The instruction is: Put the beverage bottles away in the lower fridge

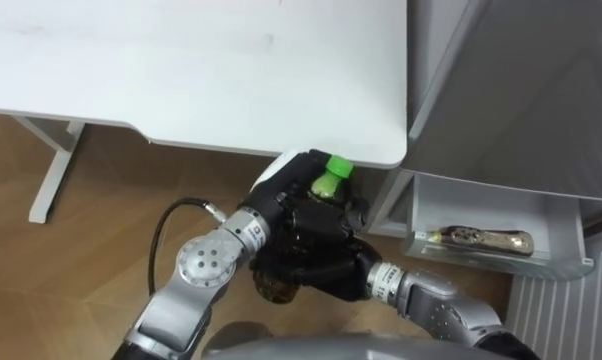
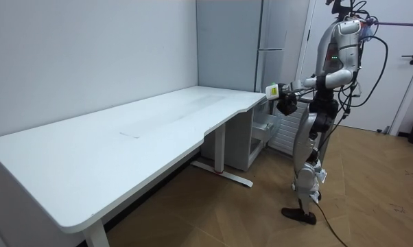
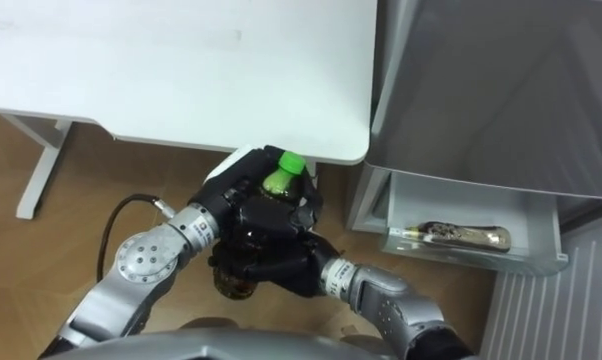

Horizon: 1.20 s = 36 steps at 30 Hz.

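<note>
A drink bottle (image 1: 326, 183) with a green cap and dark contents is held in front of my chest, just off the white table's (image 1: 181, 80) near corner. My left hand (image 1: 281, 205) curls round its upper part from the left. From the lower right, my right hand (image 1: 326, 258) wraps its lower part. The bottle's body is mostly hidden by the two black hands. To the right stands the grey fridge (image 1: 511, 80), with its lower drawer pulled out towards me. In the room view I stand at the table's end by the fridge (image 2: 227, 41), bottle (image 2: 273, 89) at chest height.
A drink bottle lies in the open drawer. The table's white leg (image 1: 51, 180) stands on the wooden floor at the left. A white radiator (image 1: 566, 320) is at the lower right. A white door (image 2: 405, 62) shows behind me in the room view.
</note>
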Motion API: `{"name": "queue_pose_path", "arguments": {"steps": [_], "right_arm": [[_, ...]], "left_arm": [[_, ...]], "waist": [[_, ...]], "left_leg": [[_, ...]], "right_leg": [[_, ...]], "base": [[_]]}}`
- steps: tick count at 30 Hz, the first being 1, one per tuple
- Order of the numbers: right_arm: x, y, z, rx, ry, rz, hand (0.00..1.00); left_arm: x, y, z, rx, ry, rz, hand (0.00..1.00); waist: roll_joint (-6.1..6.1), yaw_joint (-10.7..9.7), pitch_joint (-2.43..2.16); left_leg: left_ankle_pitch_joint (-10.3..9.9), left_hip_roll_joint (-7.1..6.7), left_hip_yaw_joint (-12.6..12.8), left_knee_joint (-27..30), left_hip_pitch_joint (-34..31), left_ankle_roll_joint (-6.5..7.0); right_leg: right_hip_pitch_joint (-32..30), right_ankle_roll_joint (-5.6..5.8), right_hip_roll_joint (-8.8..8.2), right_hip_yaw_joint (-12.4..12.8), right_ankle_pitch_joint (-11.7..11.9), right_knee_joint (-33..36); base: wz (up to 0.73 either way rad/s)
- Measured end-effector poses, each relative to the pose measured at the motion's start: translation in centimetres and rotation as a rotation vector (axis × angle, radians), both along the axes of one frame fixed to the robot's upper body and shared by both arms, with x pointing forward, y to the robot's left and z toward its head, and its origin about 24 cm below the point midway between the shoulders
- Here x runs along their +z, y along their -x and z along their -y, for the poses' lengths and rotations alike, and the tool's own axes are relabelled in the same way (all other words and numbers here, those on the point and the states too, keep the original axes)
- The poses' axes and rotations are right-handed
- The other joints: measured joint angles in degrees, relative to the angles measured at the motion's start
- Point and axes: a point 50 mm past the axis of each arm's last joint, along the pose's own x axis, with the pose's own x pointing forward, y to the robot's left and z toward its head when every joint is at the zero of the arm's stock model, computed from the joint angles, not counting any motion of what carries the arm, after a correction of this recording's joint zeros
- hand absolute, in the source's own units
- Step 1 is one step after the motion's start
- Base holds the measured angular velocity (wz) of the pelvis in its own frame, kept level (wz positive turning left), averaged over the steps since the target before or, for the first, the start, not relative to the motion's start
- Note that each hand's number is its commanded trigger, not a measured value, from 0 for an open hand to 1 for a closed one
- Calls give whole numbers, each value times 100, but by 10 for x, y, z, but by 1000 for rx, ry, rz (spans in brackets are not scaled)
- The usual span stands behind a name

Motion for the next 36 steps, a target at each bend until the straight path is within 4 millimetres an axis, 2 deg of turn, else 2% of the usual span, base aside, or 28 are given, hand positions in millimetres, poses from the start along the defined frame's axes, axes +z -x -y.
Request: {"name": "queue_pose_path", "arguments": {"steps": [1, 2, 3, 4, 17, 36], "right_arm": [[0, 0, 0, 0, 0, 0, 100], [0, 0, -1, 3, -1, 2, 100], [0, 0, -1, 2, -2, 3, 100], [0, 0, -1, 2, -2, 3, 100], [-1, 6, -2, -32, -59, -49, 100], [-1, 9, -1, -78, -133, -104, 100]], "left_arm": [[0, 0, 0, 3, 0, 1, 99], [0, 0, 1, 10, 5, 0, 80], [0, 0, 0, 13, 9, -2, 54], [0, 0, 0, 14, 10, -1, 0], [2, -2, -1, 25, 19, 6, 0], [2, -5, -9, 55, 12, 11, 0]], "waist": [[-1, 0, 0], [-1, -2, 1], [-3, -2, 2], [-3, -2, 2], [-13, -6, 21], [14, -15, 15]], "left_leg": [[0, 0, 0, 4, 1, 0], [0, 0, 0, 6, 1, 0], [0, 0, 0, 5, 1, 0], [0, 0, 0, 2, 1, 0], [-1, 1, -3, -28, -31, -1], [0, 0, -2, 3, -27, 0]], "right_leg": [[0, 0, 0, 0, 0, 0], [-2, 0, 0, 0, 0, -1], [-2, 0, 0, 0, 0, -1], [-2, 0, 0, 0, 0, -1], [-9, 0, 0, -27, 0, -3], [-13, 0, 0, -23, 0, -2]], "base": [[0], [0], [0], [0], [0], [0]]}}
